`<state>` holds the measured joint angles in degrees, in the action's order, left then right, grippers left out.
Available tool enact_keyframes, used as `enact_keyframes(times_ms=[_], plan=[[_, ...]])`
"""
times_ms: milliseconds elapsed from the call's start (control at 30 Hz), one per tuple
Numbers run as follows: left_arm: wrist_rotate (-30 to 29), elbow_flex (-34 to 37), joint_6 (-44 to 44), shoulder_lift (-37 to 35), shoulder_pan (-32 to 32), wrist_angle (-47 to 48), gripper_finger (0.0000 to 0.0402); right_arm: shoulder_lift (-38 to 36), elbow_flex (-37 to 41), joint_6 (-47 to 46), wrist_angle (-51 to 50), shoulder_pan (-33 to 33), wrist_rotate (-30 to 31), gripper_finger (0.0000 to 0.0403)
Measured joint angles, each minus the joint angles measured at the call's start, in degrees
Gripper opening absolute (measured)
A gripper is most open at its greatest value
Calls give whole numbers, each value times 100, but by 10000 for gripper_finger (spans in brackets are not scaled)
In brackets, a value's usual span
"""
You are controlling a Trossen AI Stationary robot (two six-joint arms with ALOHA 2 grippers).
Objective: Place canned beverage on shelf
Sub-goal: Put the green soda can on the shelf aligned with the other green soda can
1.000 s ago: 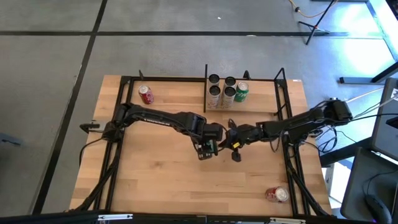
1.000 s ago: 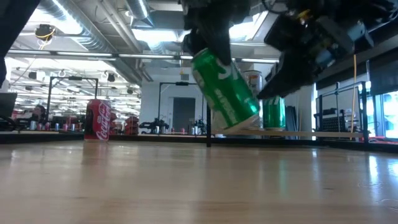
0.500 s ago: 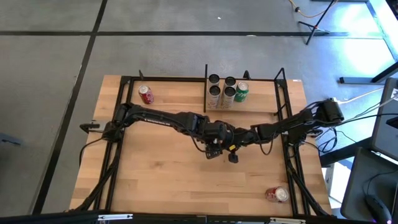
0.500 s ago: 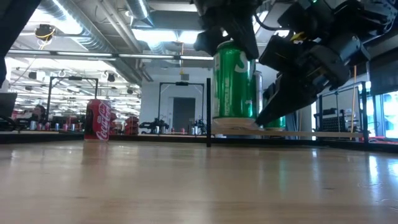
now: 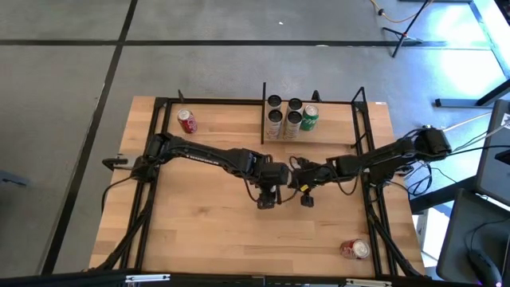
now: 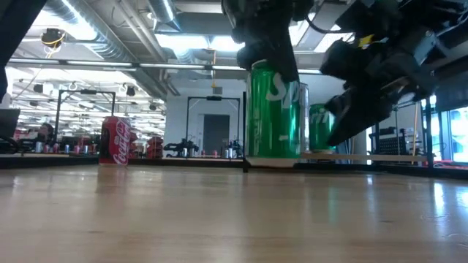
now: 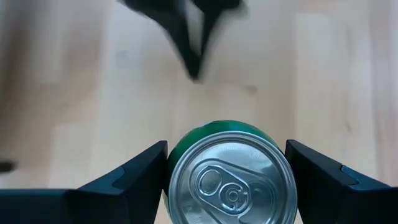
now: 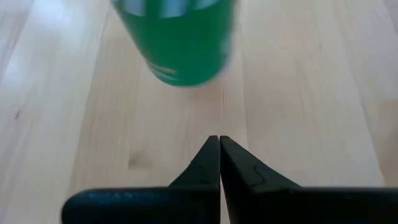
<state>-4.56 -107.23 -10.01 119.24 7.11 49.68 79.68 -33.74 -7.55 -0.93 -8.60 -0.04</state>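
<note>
— Left gripper [image 7: 227,171]?
— Clamped on upright green can [image 6: 275,109], mid-tabletop [image 5: 207,231], base just above the wood.
— Right gripper [image 8: 219,146]?
— Fingers pressed together, empty, just beside that can.
— Shelf [image 5: 335,137]?
— Back edge of the table, well apart from the held can; loaded with several cans.
— On the wood?
— Red can [image 5: 186,121] standing far-left, another red can [image 5: 355,249] lying near-right.
— Beyond?
— Grey floor; workshop with ceiling lights.

A green can [image 6: 275,109] with a silver pull-tab top is held upright above the counter's middle, well short of the shelf [image 5: 335,134], a light board in black rods holding several upright cans.
</note>
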Motion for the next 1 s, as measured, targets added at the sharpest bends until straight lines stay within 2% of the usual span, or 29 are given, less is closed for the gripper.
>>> enact_keyframes(times_ms=[200,433,767,1000], plan=[[399,34,1142,-2,-10,-62,265,-544,0,71,-613,-2,-15,1],[942,29,2234,297,-8,52,265,-560,0,-170,-612,-7,-410,1],[989,18,2396,370,62,-154,270,-555,0,-281,-611,-7,-410,1],[899,27,2582,372,195,-222,308,-555,-2,-432,-493,-7,-357,1]])
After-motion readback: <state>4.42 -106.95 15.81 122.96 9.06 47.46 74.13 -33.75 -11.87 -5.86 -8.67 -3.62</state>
